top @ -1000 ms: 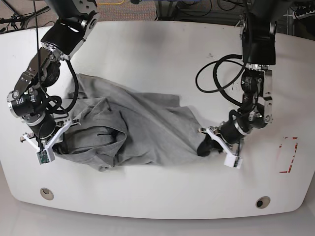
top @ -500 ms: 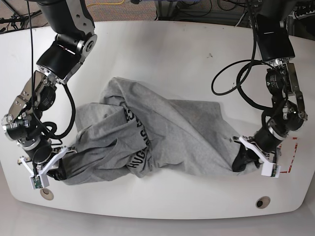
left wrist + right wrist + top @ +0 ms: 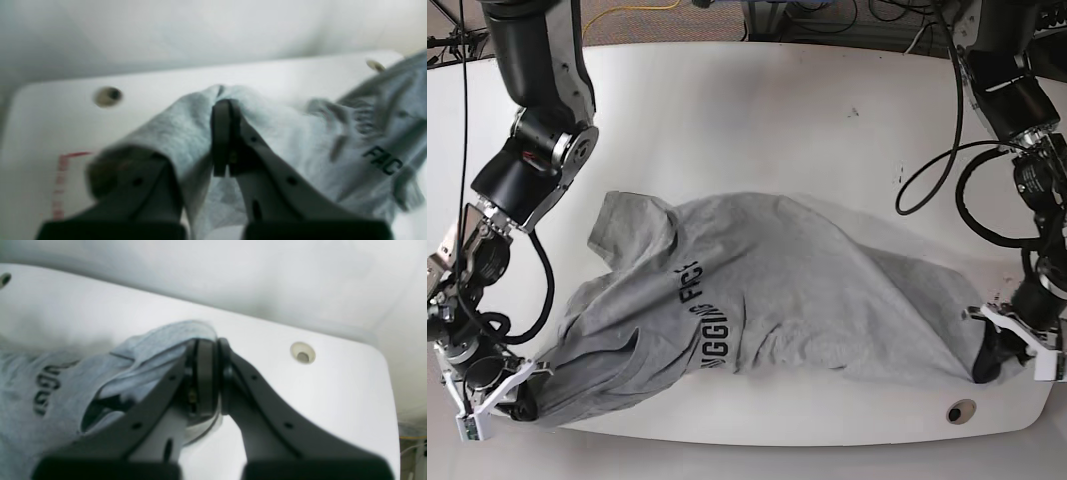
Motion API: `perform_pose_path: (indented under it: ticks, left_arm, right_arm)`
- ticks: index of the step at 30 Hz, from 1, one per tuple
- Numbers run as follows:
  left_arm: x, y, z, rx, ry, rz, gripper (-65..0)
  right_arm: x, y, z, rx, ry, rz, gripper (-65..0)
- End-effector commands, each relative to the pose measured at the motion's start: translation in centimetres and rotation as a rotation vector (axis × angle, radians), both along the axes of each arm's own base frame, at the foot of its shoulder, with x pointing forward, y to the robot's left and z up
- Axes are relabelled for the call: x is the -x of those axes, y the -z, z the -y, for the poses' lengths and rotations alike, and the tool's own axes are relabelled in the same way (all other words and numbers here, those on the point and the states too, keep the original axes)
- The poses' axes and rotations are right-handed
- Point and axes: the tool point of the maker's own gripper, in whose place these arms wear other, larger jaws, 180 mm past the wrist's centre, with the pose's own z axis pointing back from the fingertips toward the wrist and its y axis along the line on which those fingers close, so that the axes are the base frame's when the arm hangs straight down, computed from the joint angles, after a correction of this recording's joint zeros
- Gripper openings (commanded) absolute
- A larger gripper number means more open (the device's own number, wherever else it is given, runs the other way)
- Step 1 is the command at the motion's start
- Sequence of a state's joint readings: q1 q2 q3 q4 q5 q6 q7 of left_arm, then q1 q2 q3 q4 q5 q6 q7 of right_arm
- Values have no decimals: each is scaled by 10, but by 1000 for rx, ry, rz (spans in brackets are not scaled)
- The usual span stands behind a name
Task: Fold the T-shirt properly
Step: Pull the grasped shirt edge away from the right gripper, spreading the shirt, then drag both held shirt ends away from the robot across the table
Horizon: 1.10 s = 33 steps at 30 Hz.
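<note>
surface: white table | on it: grey T-shirt, spread out

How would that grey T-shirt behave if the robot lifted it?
Probably floppy: the T-shirt sags in wrinkles between the left gripper and right gripper, both pinching its corners. It likely drapes rather than holds shape, and seems light.

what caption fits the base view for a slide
Both grippers pinch the grey T-shirt, stretched across the white table.

T-shirt spans the front; table behind open.
</note>
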<state>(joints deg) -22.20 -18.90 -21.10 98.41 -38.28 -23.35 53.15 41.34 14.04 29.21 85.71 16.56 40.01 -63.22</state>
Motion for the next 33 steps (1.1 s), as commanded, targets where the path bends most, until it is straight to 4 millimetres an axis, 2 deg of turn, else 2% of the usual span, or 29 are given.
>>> perform_pose_path:
  ticks: [1,5,15,20,24,27,29,33]
  left_arm:
    - [-2,-40,-14,-6,-29,111,-650]
    - [-1,-65,-32,-22,-68,165,-650]
    - [1,-124,-58,-56,-123,285,-650]
    - [-8,-123,-72,-24,-141,264,-650]
    - [-7,-121,-92,3,-176,252,-650]
    - [-7,-119,-93,38,-163,250,-650]
    - [-7,-117,-90,60,-145,247,-650]
    - [-5,-89,-85,79,-123,188,-650]
  right_arm:
    - [-12,-52,14,-9,13,114,-626]
    - [-21,-77,26,-20,24,143,-626]
    - [-31,-137,43,-49,36,223,-625]
    - [-34,-153,48,-67,35,248,-625]
    - [-32,-156,55,-65,47,261,-625]
    - [-32,-151,56,-65,49,252,-625]
    - [-32,-136,56,-63,51,223,-625]
    - [-29,-108,57,-58,54,177,-625]
